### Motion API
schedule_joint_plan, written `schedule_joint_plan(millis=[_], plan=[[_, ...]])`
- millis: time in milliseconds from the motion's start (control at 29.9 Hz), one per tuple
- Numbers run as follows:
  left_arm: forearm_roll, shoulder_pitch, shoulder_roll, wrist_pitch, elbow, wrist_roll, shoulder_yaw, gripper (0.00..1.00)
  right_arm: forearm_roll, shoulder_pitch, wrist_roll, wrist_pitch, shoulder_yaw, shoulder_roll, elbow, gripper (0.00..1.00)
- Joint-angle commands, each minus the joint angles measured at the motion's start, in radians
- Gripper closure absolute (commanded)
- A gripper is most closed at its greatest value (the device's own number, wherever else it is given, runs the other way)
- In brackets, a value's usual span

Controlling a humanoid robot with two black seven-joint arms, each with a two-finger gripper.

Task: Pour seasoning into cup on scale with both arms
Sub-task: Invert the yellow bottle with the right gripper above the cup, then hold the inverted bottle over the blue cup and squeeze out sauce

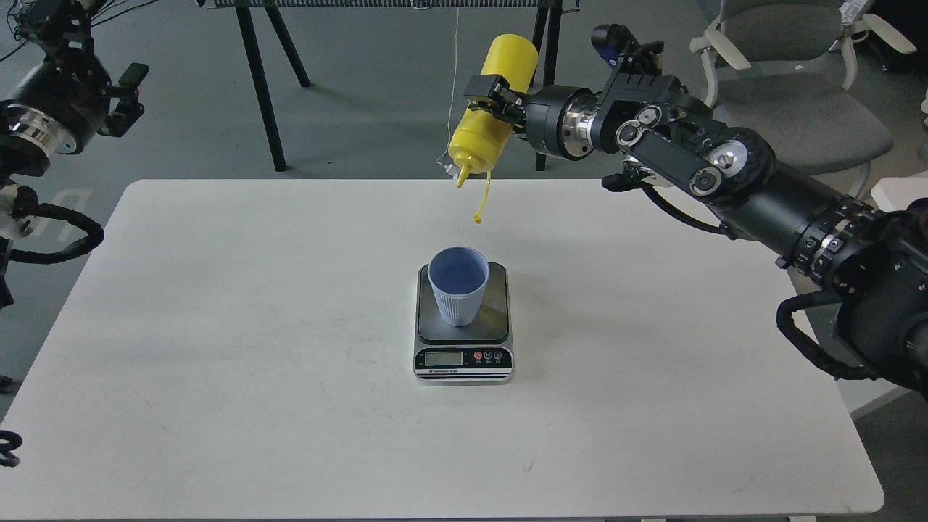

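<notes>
The light blue ribbed cup point(458, 286) stands upright on the dark platform of the small scale point(463, 357) at the table's middle. My right gripper point(490, 101) is shut on the yellow seasoning bottle point(492, 109). The bottle is tipped nozzle-down, with its nozzle above and behind the cup and its tethered cap dangling below it. My left gripper point(123, 90) is raised at the far left, off the table; its fingers cannot be told apart.
The white table point(217, 326) carries only the scale and cup. Black stand legs point(261, 87) rise behind it, an office chair point(797, 109) stands at the back right, and a white cable hangs behind the table.
</notes>
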Motion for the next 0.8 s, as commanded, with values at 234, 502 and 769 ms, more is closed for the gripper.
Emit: schedule_joint_plan(millis=[234, 502, 769], plan=[[-0.006, 0.004, 0.000, 0.000, 0.000, 0.000, -0.002, 0.00, -0.175, 0.032, 0.000, -0.026, -0.054, 0.037, -0.026, 0.92], [-0.007, 0.009, 0.000, 0.000, 0.000, 0.000, -0.002, 0.00, -0.175, 0.056, -0.003, -0.030, -0.141, 0.037, -0.026, 0.91], [-0.007, 0.013, 0.000, 0.000, 0.000, 0.000, -0.004, 0.00, -0.172, 0.056, -0.015, -0.029, -0.199, 0.037, -0.014, 0.91]])
